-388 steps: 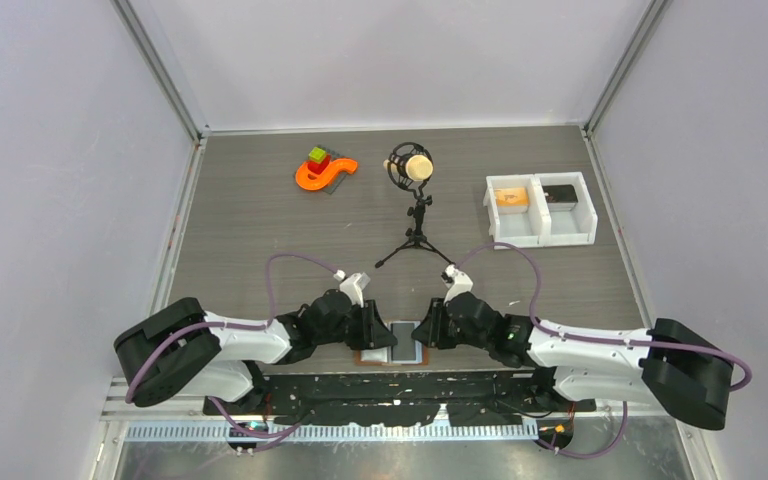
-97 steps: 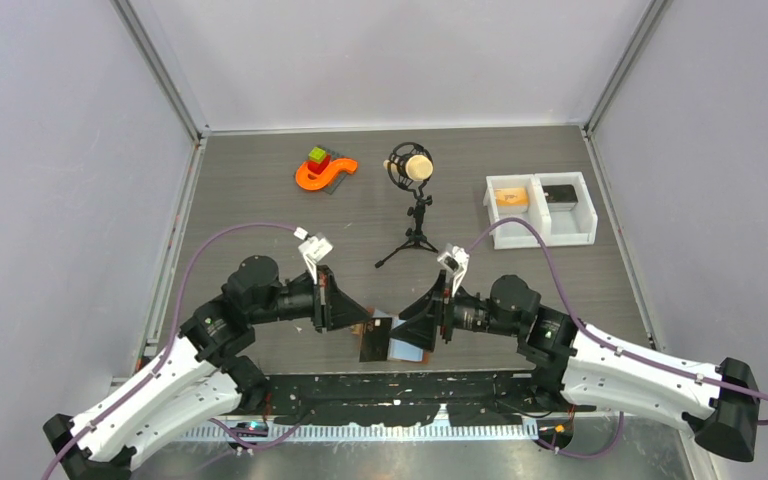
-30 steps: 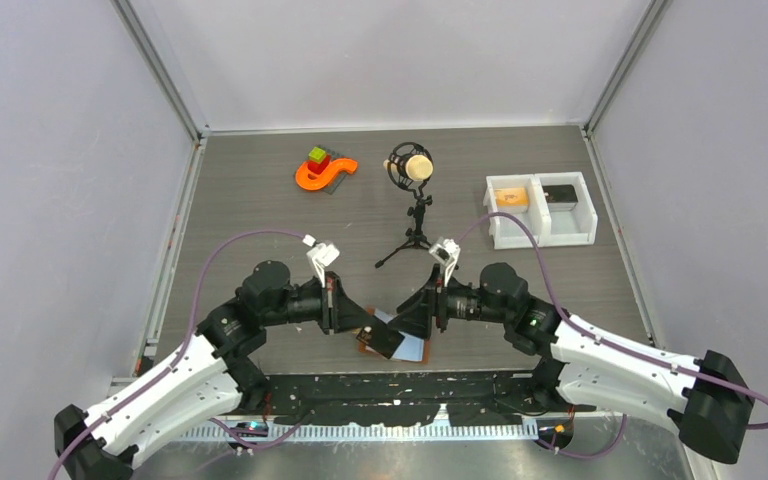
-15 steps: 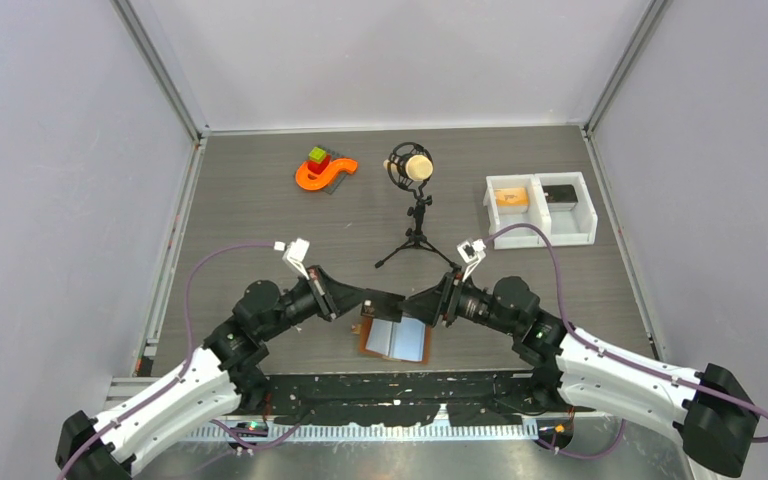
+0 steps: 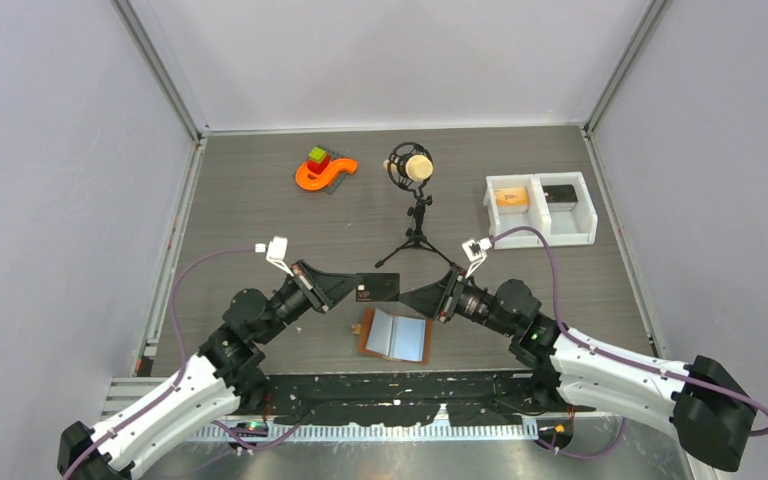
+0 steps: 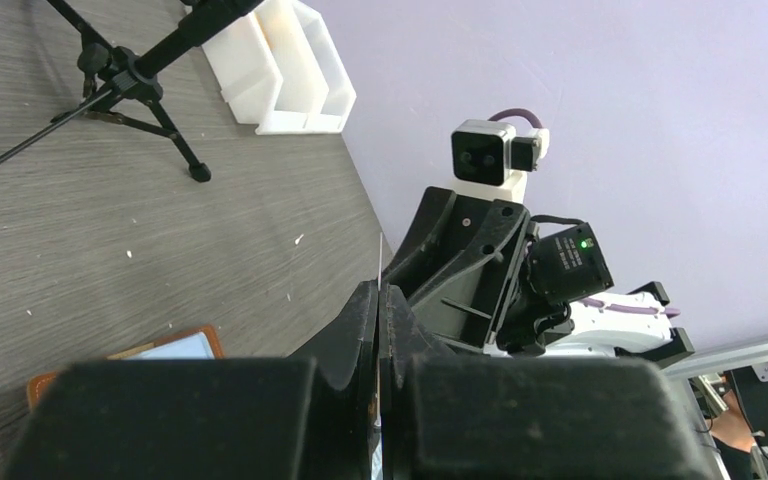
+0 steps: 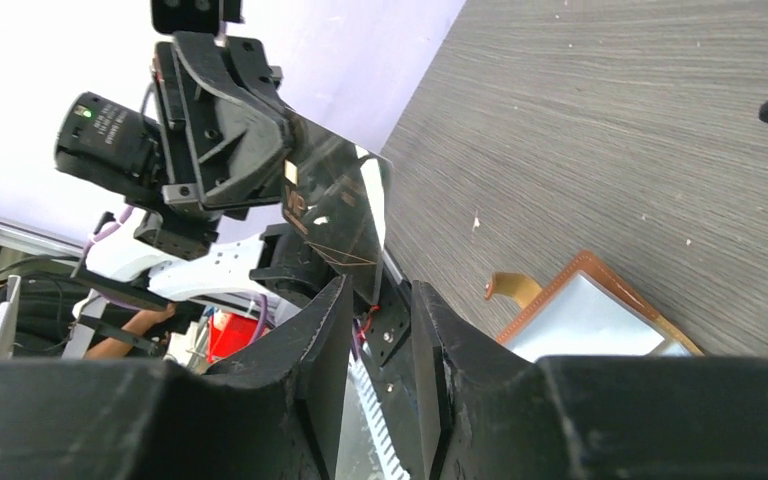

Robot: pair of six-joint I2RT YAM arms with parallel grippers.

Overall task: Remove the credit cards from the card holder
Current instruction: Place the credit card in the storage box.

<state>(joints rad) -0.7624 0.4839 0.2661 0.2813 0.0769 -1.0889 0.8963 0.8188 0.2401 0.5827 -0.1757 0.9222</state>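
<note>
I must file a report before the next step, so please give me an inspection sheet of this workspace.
Surface: grey wood-grain table, no spills seen.
Job's things: card holder open flat on the table; dark card held in the air.
Clutter: microphone stand, orange toy, white bin, all at the far side.
Grippers: left gripper fingers shut on the card; right gripper fingers apart at its free end.
Cables: purple cables loop above both arms.
Surroundings: lilac walls; a person's arm seen just outside the frame.

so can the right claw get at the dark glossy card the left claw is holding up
Probably yes. The dark glossy card sticks out of the shut left claw towards the right claw, whose jaws stand parted at its free edge, with nothing between them.
</note>
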